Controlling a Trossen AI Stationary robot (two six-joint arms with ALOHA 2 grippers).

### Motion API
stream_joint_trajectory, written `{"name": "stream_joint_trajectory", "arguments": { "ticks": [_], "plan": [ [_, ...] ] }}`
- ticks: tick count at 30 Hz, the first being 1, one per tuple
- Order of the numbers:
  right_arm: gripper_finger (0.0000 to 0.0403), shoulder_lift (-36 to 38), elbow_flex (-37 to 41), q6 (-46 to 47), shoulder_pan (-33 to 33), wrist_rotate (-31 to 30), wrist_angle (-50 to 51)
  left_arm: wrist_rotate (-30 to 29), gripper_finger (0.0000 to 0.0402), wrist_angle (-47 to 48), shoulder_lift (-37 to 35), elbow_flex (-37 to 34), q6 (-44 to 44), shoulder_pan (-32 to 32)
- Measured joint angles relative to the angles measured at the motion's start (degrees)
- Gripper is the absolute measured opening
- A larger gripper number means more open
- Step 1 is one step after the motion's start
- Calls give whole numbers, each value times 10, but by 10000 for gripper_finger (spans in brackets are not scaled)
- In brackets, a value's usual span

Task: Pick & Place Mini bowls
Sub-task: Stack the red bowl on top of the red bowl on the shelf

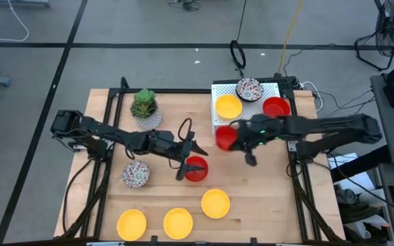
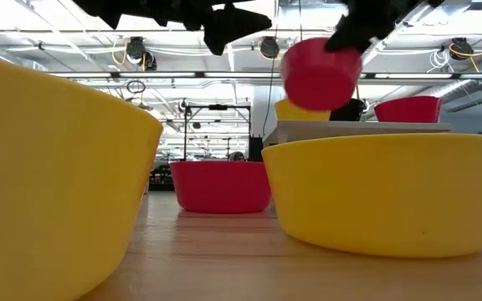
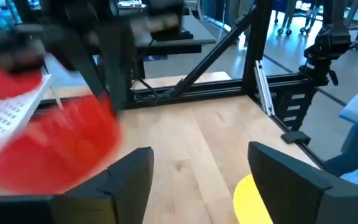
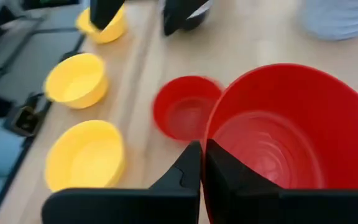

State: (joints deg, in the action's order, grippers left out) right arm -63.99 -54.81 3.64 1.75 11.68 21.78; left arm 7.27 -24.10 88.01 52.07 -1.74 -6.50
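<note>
My right gripper [image 1: 237, 134] is shut on a red mini bowl [image 1: 225, 137] and holds it in the air beside the white tray [image 1: 219, 90]. In the low view this bowl [image 2: 320, 71] hangs tilted, high above the table. A second red bowl [image 1: 195, 169] sits on its base at the table's middle. My left gripper [image 1: 190, 152] is open above it and touches nothing; its fingers [image 3: 129, 180] stand wide apart. On the tray sit a yellow bowl [image 1: 228, 106], a red bowl [image 1: 276, 106] and a speckled bowl [image 1: 249, 89]. My right gripper pinches the red bowl's rim [image 4: 211, 144] on the side nearest the wrist, between its two shut fingers [image 4: 188, 171], one on the inside of the wall and one on the outside. The fingers slant downward from the table's right. The bowl is lifted clear and tilted.
Three yellow bowls [image 1: 131, 223], [image 1: 178, 222], [image 1: 215, 203] sit along the near edge. A speckled bowl [image 1: 136, 174] lies at the left, and a white pot with a green plant [image 1: 144, 108] at the far left. Black frame bars run along the table's sides.
</note>
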Motion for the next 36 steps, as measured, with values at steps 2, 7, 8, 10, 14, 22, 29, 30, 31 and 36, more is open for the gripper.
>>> {"name": "stream_joint_trajectory", "arguments": {
  "ticks": [2,7,8,10,14,22,29,30,31,36],
  "plan": [
    [0,47,0,7,0,-37,20,-1,274,2,0,0,6,0],
    [0,133,-1,34,0,-133,63,-47,269,2,0,0,6,0],
    [0,141,-1,34,1,-151,78,-57,266,2,0,0,6,0],
    [0,154,-2,34,1,-181,108,-72,259,2,0,0,7,0],
    [0,156,-55,57,1,-264,229,-78,246,6,0,0,-2,3],
    [0,124,-174,131,19,-372,442,-79,231,8,0,0,-41,21],
    [0,84,-151,172,79,-376,507,-80,228,19,0,-1,-40,40],
    [0,79,-145,163,86,-384,501,-80,228,20,0,-1,-39,42],
    [0,73,-138,155,95,-390,496,-79,227,21,0,-1,-36,44],
    [0,41,-116,133,132,-387,493,-79,229,29,0,-1,-11,46]
  ]
}}
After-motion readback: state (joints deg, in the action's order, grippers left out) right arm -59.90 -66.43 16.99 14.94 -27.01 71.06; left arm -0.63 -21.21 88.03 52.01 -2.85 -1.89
